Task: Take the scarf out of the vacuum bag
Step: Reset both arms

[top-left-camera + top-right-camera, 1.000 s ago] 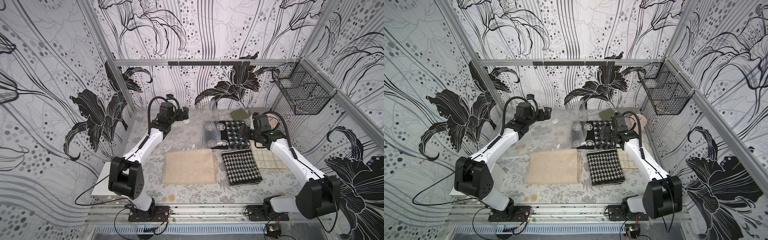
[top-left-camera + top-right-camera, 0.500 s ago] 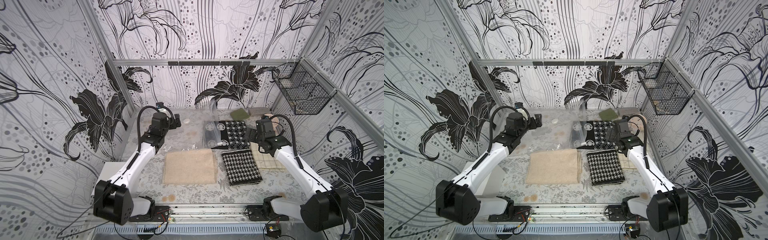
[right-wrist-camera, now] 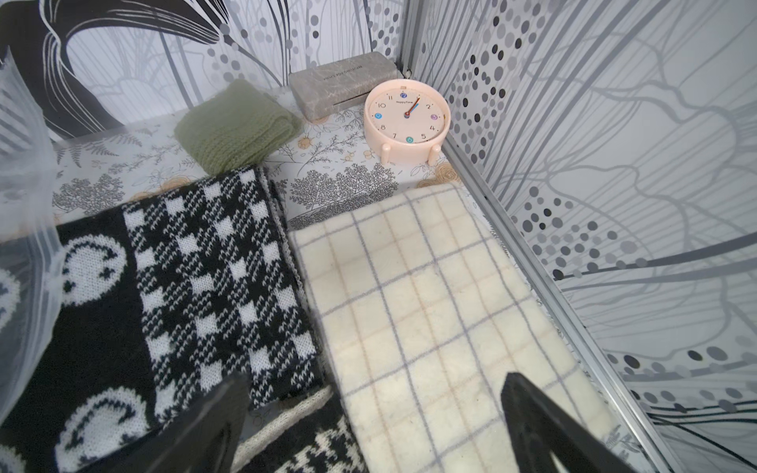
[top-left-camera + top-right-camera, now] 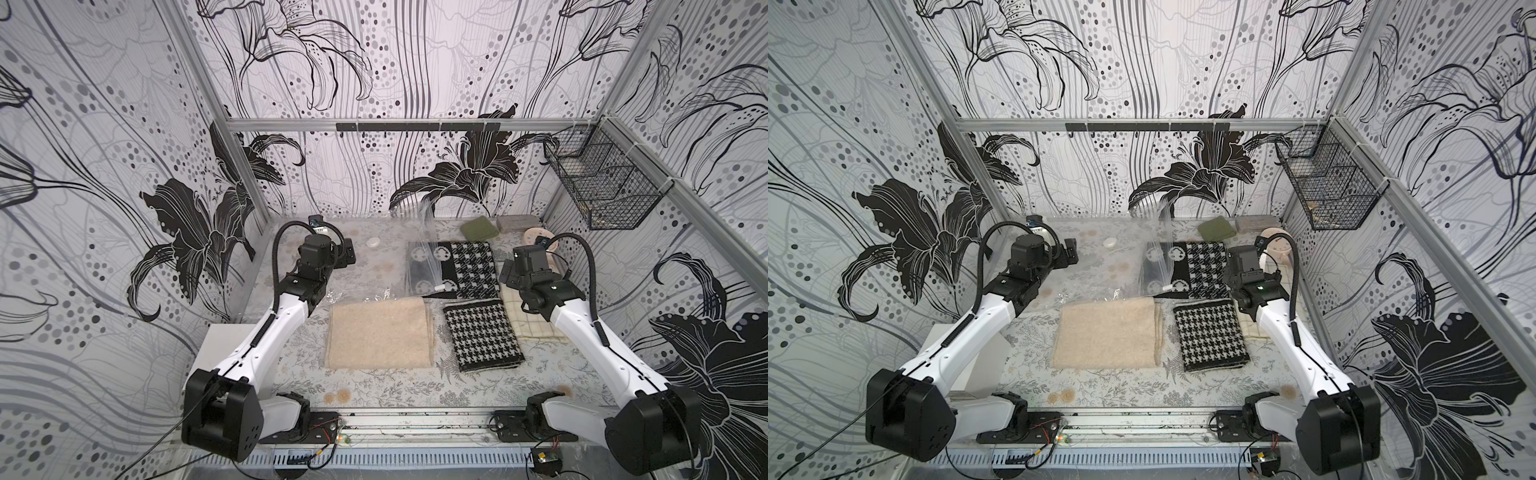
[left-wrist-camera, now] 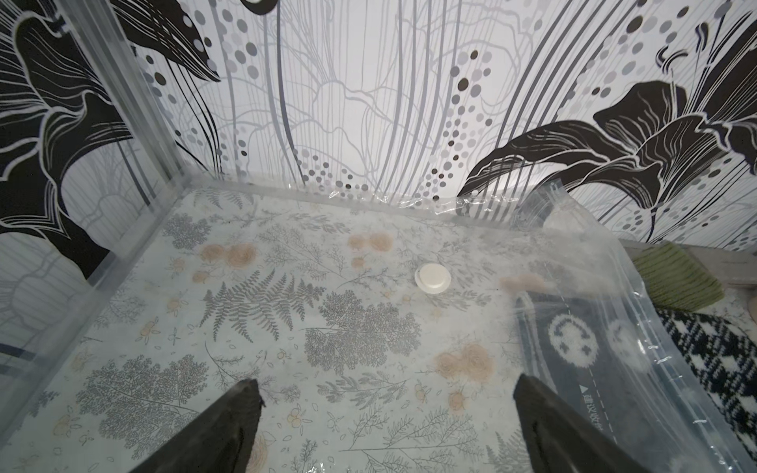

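The vacuum bag [image 4: 390, 270] lies flat at the back of the counter [image 4: 374, 386], its clear edges hard to trace. The smiley end of the scarf [image 4: 471, 270] blurs behind the plastic, and the checked end lies bare. Left jaws and right jaws gape wide, holding nothing. The wrist views show only their tips.

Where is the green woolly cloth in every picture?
Both top views: the green cloth lies at the table's back edge, on the right arm's side.
Left wrist: green cloth by the back wall, just beyond the checked scarf.
Right wrist: green cloth beside the grey case.
Shared landmark: the checked scarf lies just in front of it.
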{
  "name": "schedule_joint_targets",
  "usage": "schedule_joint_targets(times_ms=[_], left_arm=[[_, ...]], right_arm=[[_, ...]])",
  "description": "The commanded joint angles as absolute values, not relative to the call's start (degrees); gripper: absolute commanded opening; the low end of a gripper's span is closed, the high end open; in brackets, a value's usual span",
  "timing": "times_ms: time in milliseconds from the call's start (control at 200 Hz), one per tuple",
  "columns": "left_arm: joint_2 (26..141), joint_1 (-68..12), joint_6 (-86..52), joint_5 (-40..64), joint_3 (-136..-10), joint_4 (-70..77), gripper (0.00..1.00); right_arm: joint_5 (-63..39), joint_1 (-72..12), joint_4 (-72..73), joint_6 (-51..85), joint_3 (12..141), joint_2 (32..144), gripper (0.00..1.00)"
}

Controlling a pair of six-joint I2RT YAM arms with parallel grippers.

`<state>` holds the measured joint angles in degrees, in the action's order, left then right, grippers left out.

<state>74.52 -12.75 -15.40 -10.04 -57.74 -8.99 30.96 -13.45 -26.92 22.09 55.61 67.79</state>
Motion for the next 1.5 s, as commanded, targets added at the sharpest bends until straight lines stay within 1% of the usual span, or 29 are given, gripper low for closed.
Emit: schedule_joint_targets(times_ms=[0,60,90,160,325,416,496,606,711,771,941,1097,1197,1317,1492], left_arm=[[76.22,-10.23,-13.53,-3.39,-58.97,-9.98,0.99],[75.92,-8.42,-15.24,-2.13,-58.15,-10.34,0.99],[75.38,-7.46,-16.12,-1.49,-57.07,-9.53,0.99],[73.61,-5.75,-17.72,-0.14,-54.86,-8.18,0.99],[68.71,-5.29,-16.92,-0.8,-49.15,-4.7,0.99],[66.39,-5.21,-17.35,-1.06,-46.15,-1.82,0.99],[64.96,-5.17,-17.3,-0.68,-44.21,0.7,0.99],[64.09,-5.05,-14.51,-2.29,-43.57,1.23,0.99],[63.68,-5.08,-13.51,-3.2,-42.98,0.79,0.99],[63.22,-5.06,-13.54,-4.35,-41.59,2.31,0.99],[61.38,-5.09,-12.73,-8.81,-36.74,7.37,0.99],[61.35,-5.08,-9.33,-12.43,-34.83,8.33,0.99],[59.91,-5.04,-7.02,-13.21,-30.36,15.05,0.99],[56.21,-5.02,-4.64,-15.17,-24.57,22.32,0.99],[55.96,-4.77,-3.69,-16.35,-22.62,21.7,0.99]], right_arm=[[27.27,-13.16,-23.04,16.97,54.43,66.45,1.0],[20.92,-13.1,-20.91,12.04,53.98,66.45,1.0],[19.75,-13.18,-20.57,10.51,53.99,66.53,1.0],[20.3,-13.14,-20.34,10.38,53.17,65.4,1.0],[18.21,-13.14,-11.16,8.26,44.98,55.52,1.0],[18.79,-13.15,-7.08,5.98,41.88,53.5,1.0],[19.48,-13.18,-6.48,4.64,41.37,54.46,1.0],[23.27,-13.12,-11.82,5.39,44.39,57.73,1.0],[22.46,-13.1,-11.14,5.33,44.2,58.87,1.0],[21.11,-13.15,-7.11,4.62,41.75,58.02,1.0],[17.98,-13.09,11.22,-0.95,31.33,56.89,1.0],[18.09,-13.1,17.21,-2.3,27.29,58.98,1.0],[17.96,-13.1,24.06,-2.89,23.24,58.67,1.0],[19.79,-12.8,25.43,-3.2,21.37,59.54,1.0],[17.68,-11.61,30.0,-1.4,19.53,61.76,1.0]])
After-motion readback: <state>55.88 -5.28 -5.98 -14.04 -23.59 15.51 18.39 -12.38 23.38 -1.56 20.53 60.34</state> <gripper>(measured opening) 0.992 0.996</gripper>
